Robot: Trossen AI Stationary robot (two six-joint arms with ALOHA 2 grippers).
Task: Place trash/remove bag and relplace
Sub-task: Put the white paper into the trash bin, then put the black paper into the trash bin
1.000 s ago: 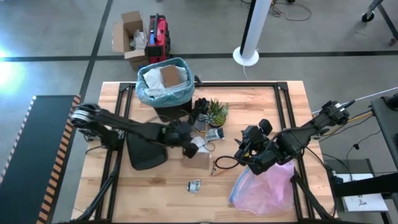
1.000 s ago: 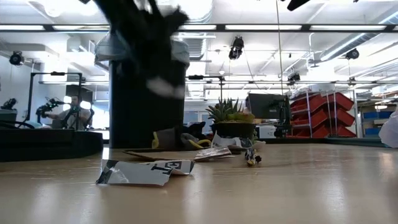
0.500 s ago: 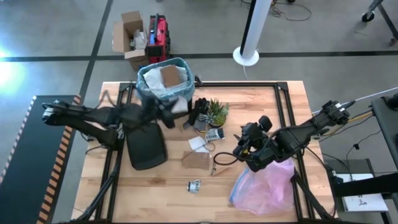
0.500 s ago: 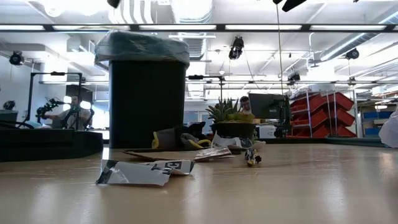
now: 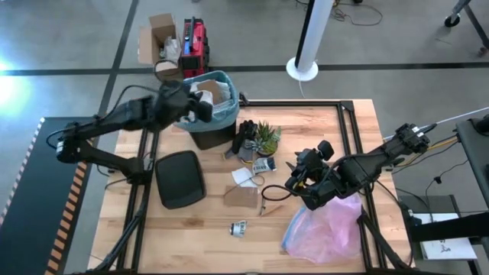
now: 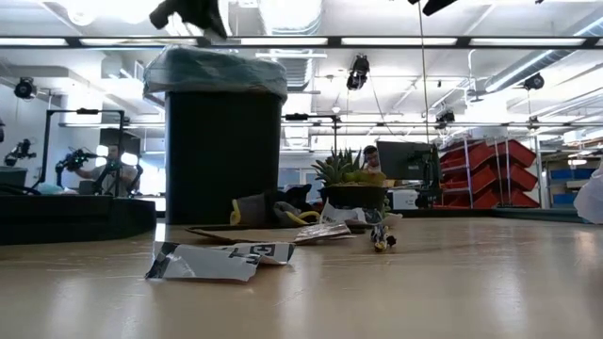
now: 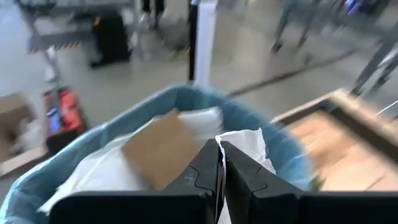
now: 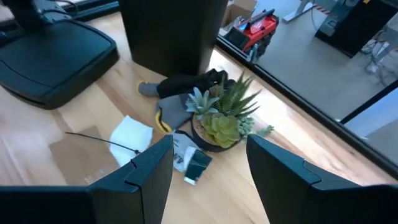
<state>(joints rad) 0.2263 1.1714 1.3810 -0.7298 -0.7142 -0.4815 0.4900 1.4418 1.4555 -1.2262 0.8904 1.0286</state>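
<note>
A black bin (image 5: 208, 131) lined with the light blue bag (image 5: 226, 109) stands at the table's far left, with brown card (image 7: 158, 148) and white paper (image 7: 99, 177) inside. My left gripper (image 5: 200, 103) hangs over the bin's mouth, shut on a white piece of trash (image 7: 247, 146). It also shows at the top of the low view (image 6: 193, 11). More trash lies flat on the table: a white napkin (image 5: 244, 176), brown paper (image 5: 242, 196) and a crumpled scrap (image 5: 239, 228). My right gripper (image 5: 294, 180) hovers open above mid-table, right of the napkin. My left gripper pinches the white paper piece between its two shut fingers. An edge of the paper (image 7: 239, 138) sticks out past the fingertips. The fingers slant down from the table's left side toward the bin's opening. The paper is lifted clear, above the trash inside the bin.
A black lid (image 5: 179, 179) lies left of the middle. A small potted plant (image 5: 267, 138) and dark gloves (image 5: 246, 136) sit right of the bin. A pink plastic bag (image 5: 325, 229) lies at the near right, under my right arm. A black frame rail (image 5: 306, 103) runs along the far edge.
My left gripper has risen from mid-table, beside the napkin and brown paper, and swung toward the far left edge. It has tipped nearer to level and now hangs over the bin, still shut and carrying a white paper piece. My right arm has kept still.
</note>
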